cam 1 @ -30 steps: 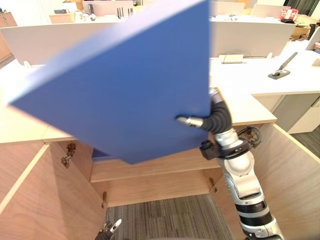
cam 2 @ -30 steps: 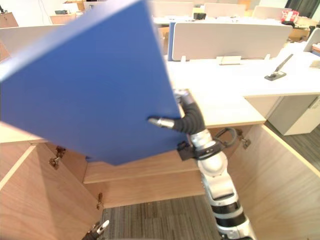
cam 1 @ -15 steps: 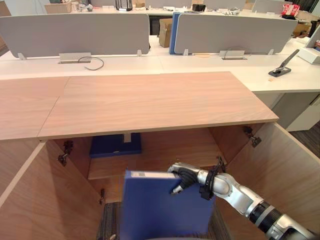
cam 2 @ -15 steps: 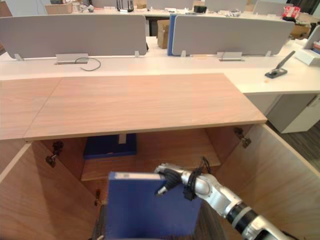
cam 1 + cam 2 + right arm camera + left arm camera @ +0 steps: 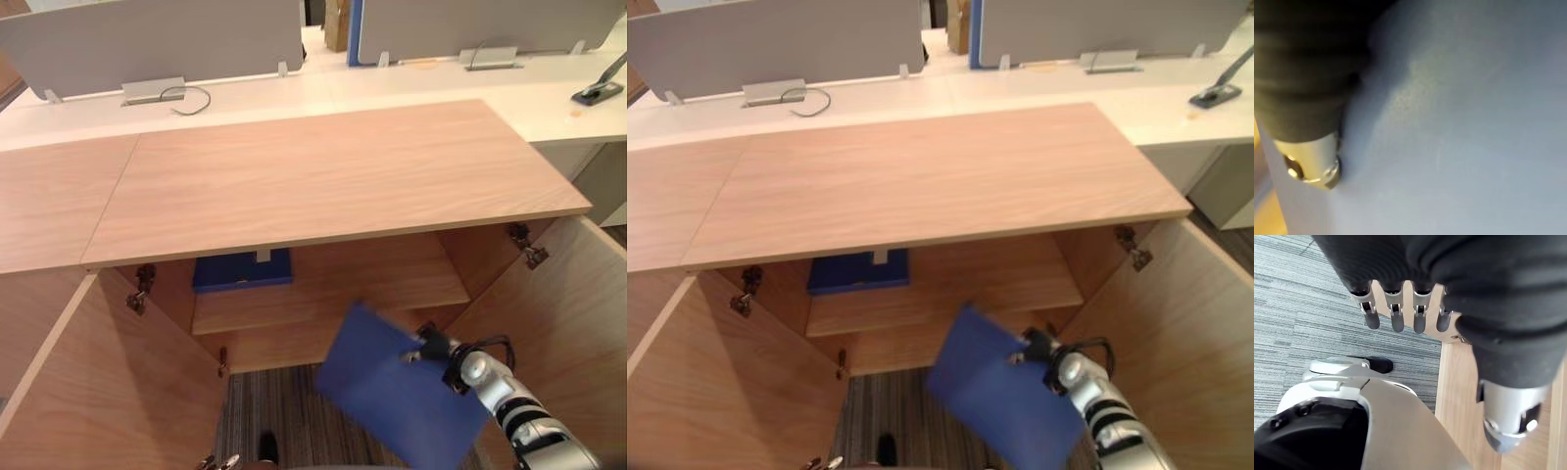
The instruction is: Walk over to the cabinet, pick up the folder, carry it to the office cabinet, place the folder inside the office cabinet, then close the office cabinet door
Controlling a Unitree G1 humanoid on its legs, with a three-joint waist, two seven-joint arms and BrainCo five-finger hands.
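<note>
- Right hand (image 5: pixel 434 345) is clamped on the folder (image 5: pixel 402 397). In the right wrist view I can see the thumb (image 5: pixel 1312 164) flat against the blue cover, pinching it by one edge.
- The folder hangs to the left from the hand, back towards my body and down over the carpet (image 5: pixel 294 411). It's in the air in front of the open office cabinet (image 5: pixel 372 257) and touches nothing but the hand.
- Left hand (image 5: pixel 1397 316) is down at my side with relaxed, straight fingers and nothing in it. I'll leave it there.
- The step in hand is the placing, as I read it. The shelf (image 5: pixel 392 286) is above and ahead of the hand, so I want to lift first, then push forward.
- I'd level the folder before going in. It's tilted now, one corner up towards the shelf and the opposite one low, and a raised corner could catch the shelf's front lip or the top board (image 5: pixel 323 176).
- I'd aim for the bare stretch of shelf straight ahead of the hand. A second blue folder (image 5: pixel 243 269) lies flat farther off towards my left, and I don't want to shove it.
- The right door (image 5: pixel 578 323) stands open just outside the arm, the left door (image 5: pixel 98 392) well off on the other side. I'll keep the elbow in so the near one isn't knocked.
- I'd let go only once the folder's weight is on the board, because an edge pinch like this could let it swing.
- The folder is plain blue, flat and thin, and looks stiff. I see no sag across the cover.
</note>
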